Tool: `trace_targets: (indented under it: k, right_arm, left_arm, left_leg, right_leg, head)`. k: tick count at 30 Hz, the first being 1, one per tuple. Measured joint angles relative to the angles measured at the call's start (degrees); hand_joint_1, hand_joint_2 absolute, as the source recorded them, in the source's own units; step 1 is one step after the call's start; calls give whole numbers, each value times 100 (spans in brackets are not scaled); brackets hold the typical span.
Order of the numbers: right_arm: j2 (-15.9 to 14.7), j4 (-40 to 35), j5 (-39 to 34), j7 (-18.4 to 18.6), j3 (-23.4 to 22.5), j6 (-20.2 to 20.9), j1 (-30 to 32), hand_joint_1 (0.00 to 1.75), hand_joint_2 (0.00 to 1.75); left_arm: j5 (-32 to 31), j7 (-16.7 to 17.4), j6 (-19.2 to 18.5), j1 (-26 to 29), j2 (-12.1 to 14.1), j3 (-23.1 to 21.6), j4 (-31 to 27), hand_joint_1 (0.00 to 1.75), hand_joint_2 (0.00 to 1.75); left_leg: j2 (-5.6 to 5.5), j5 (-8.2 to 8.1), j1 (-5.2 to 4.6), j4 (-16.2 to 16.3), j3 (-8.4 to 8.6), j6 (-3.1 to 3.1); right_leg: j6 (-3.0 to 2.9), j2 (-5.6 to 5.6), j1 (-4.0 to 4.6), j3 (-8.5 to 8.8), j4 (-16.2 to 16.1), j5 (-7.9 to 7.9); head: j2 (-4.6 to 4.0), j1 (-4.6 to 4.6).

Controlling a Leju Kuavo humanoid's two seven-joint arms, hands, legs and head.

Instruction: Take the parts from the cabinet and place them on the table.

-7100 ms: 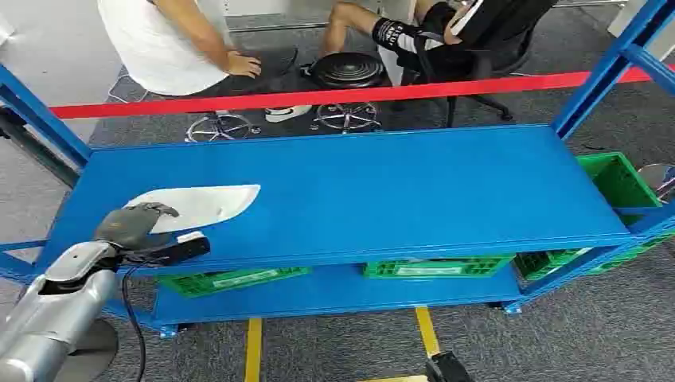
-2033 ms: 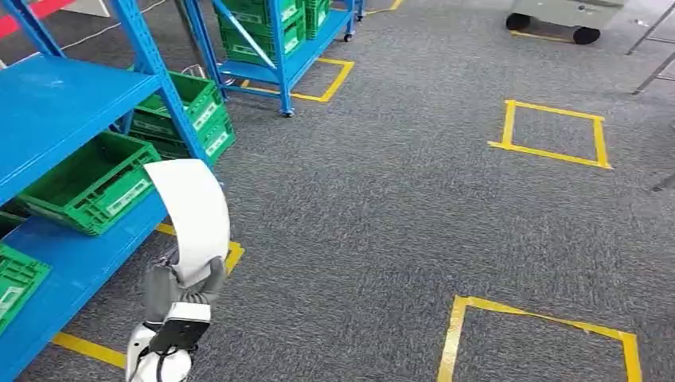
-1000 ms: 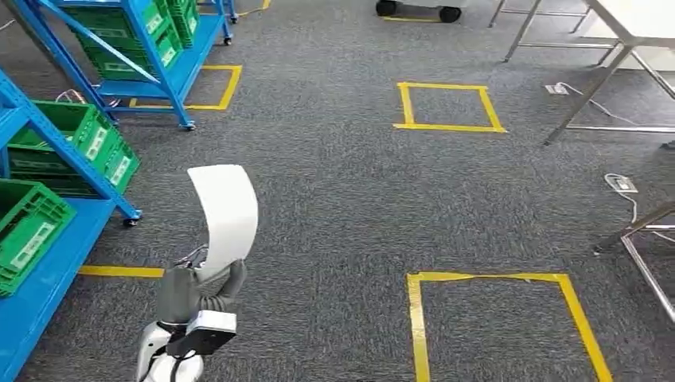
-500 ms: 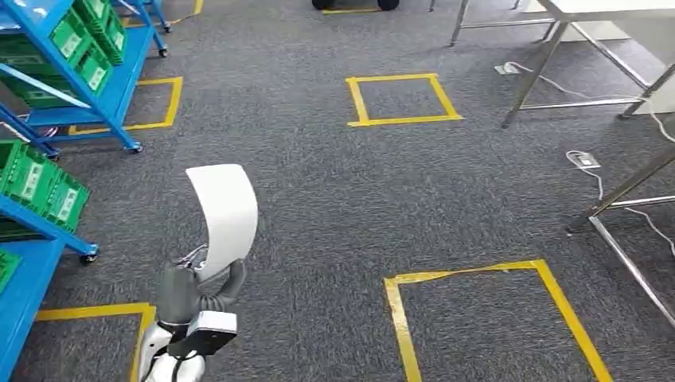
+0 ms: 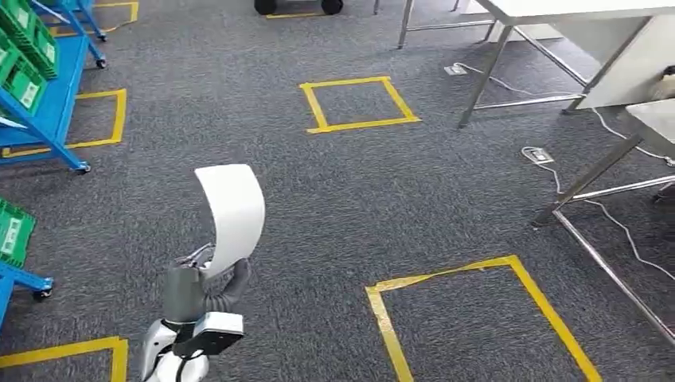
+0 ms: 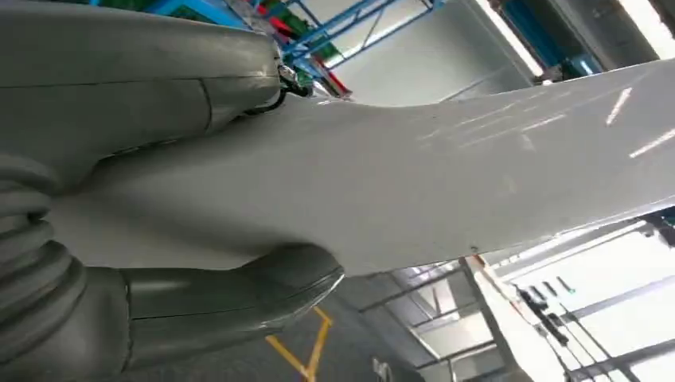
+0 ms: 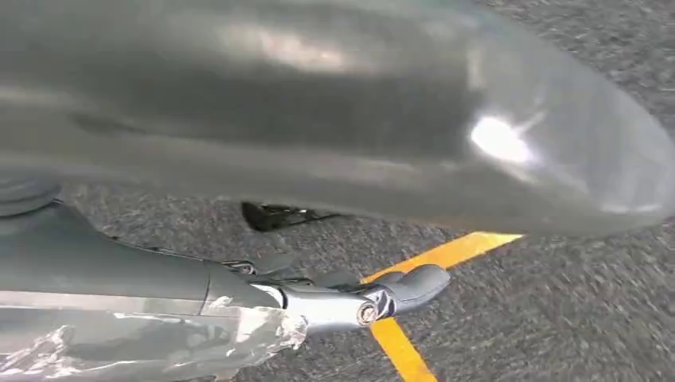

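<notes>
A white curved panel part [image 5: 231, 207] stands upright above the grey carpet, and my left hand [image 5: 199, 290] grips its lower end low in the head view. In the left wrist view the same white part [image 6: 446, 175] runs across the picture, pinched between my left hand's [image 6: 95, 318] thumb and fingers. My right hand [image 7: 278, 103] hangs over the carpet with its fingers [image 7: 398, 290] apart from the thumb and nothing in it. A white-topped table [image 5: 573, 9] on metal legs stands at the far right.
A blue shelf rack [image 5: 48, 103] with green crates [image 5: 20, 72] stands at the left edge. Yellow tape squares [image 5: 358, 103] mark the carpet. A second table edge [image 5: 649, 119] and floor cables [image 5: 541, 155] lie at the right.
The whole view has swung to the right: the blue racks have slid off to the left and the tables have come in at the right. My left hand still holds the white part.
</notes>
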Motion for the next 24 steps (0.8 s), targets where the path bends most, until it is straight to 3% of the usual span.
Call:
trace_targets:
  k: [1, 2, 4, 5, 6, 7, 10, 11, 12, 13, 15, 16, 17, 18, 19, 20, 21, 22, 24]
  right_arm:
    - [0, 11, 13, -6, -24, -6, -4, 0, 0]
    - [0, 26, 22, -17, -53, -17, -7, 0, 0]
    - [0, 48, 46, -37, -87, -35, -8, 0, 0]
    - [0, 52, 55, -39, -94, -39, -13, 0, 0]
    - [2, 68, 57, -41, -101, -41, -32, 0, 0]
    - [4, 76, 59, -50, -116, -41, -50, 0, 0]
    - [4, 90, 68, -52, -131, -46, -49, 0, 0]
    - [9, 92, 81, -57, -133, -55, -44, 0, 0]
    - [9, 98, 98, -72, -138, -63, -45, 0, 0]
    - [9, 100, 136, -83, -146, -81, -58, 0, 0]
    - [28, 109, 260, -94, -170, -133, -78, 0, 0]
    - [33, 109, 308, -94, -173, -142, -73, 0, 0]
    - [39, 109, 350, -92, -175, -153, -66, 0, 0]
    - [46, 109, 398, -92, -184, -162, -65, 0, 0]
    - [55, 111, 446, -87, -207, -162, -66, 0, 0]
    - [57, 111, 485, -85, -232, -162, -68, 0, 0]
    - [59, 111, 505, -85, -238, -162, -69, 0, 0]
    - [57, 111, 536, -83, -251, -162, -81, 0, 0]
    - [57, 116, 612, -83, -282, -162, -76, 0, 0]
  left_arm:
    - [-4, -2, -7, 0, 2, 0, 4, 175, 175]
    - [-7, -2, -7, 1, 2, 0, 7, 175, 175]
    - [-9, -2, -7, 0, -2, 0, 7, 175, 175]
    - [-9, -2, -7, 0, -7, 0, 7, 175, 175]
    - [-13, -2, -7, 0, -4, 0, 7, 175, 175]
    - [-15, -2, -7, -2, -2, 0, 7, 175, 175]
    - [-15, -2, -7, -6, -9, -2, 7, 175, 175]
    - [-17, -2, -7, -8, -11, 0, 7, 175, 175]
    - [-20, -2, -7, -9, -11, 0, 7, 175, 175]
    - [-31, 0, -9, -7, -9, 0, 7, 175, 175]
    - [-9, 28, -13, 62, 28, 30, 7, 175, 175]
    - [32, 28, -33, 108, 46, 65, -2, 175, 175]
    - [88, 20, -66, 160, 59, 99, -24, 175, 175]
    - [140, 17, -105, 201, 77, 136, -64, 175, 175]
    - [181, 15, -153, 224, 83, 181, -111, 175, 175]
    - [192, 13, -188, 232, 92, 203, -149, 175, 175]
    - [207, 9, -214, 236, 100, 218, -175, 175, 175]
    - [238, 2, -256, 242, 101, 236, -197, 175, 175]
    - [383, 2, -420, 278, 107, 269, -225, 175, 175]
  left_leg:
    - [43, -29, -5, 1, 28, -1]
    - [91, -68, -7, 1, 78, -2]
    - [170, -149, -5, 1, 207, -21]
    - [200, -192, -9, 0, 269, -43]
    - [228, -225, -55, 3, 304, -82]
    - [245, -247, -61, 15, 307, -113]
    - [369, -251, -33, -17, 325, -187]
    - [357, -307, -16, 8, 331, -227]
    - [186, -418, -15, 170, 278, -244]
    - [74, -625, -18, 550, 95, -249]
    - [-2, -1004, -19, 1493, -403, -259]
    - [-14, -1031, -21, 1725, -551, -255]
    - [-21, -912, -23, 1681, -568, -246]
    - [-29, -693, -23, 1435, -477, -231]
    - [-50, -413, -22, 991, -279, -215]
    - [-145, -176, -15, 505, -46, -203]
    - [-437, -86, 8, 140, 132, -197]
    - [-481, -149, 42, -28, 180, -200]
    - [-426, -145, -11, 11, 161, -159]
  right_leg:
    - [4, -14, -5, -144, 160, 30]
    - [4, -18, -8, -138, 14, 229]
    - [-17, -91, -8, 239, -887, 826]
    - [-21, -255, -6, 462, -1372, 1085]
    - [-24, -391, 50, 535, -1502, 1026]
    - [-85, -284, 32, 588, -1535, 1055]
    - [-184, -150, 65, 536, -1546, 1068]
    - [-230, -96, 21, 584, -1599, 1092]
    - [-251, -54, 19, 599, -1610, 1094]
    - [-280, -14, 15, 597, -1612, 1094]
    - [-306, 109, 19, 596, -1612, 1085]
    - [-309, 170, 22, 599, -1612, 1083]
    - [-309, 241, 23, 606, -1611, 1083]
    - [-308, 308, 23, 610, -1611, 1083]
    - [-302, 378, 21, 618, -1610, 1086]
    - [-292, 433, 18, 627, -1608, 1083]
    - [-259, 469, 20, 606, -1595, 1081]
    - [-223, 521, 56, 567, -1521, 1055]
    - [-163, 589, 9, 537, -1565, 1088]
  head:
    - [0, -7]
    - [0, -2]
    - [0, -2]
    - [0, 2]
    - [0, -4]
    - [0, -16]
    - [0, -7]
    - [0, -11]
    - [0, -33]
    - [0, -48]
    - [0, -59]
    - [0, -63]
    - [0, -59]
    - [0, -63]
    - [0, -65]
    - [0, -63]
    - [0, -63]
    - [0, -55]
    - [0, -66]
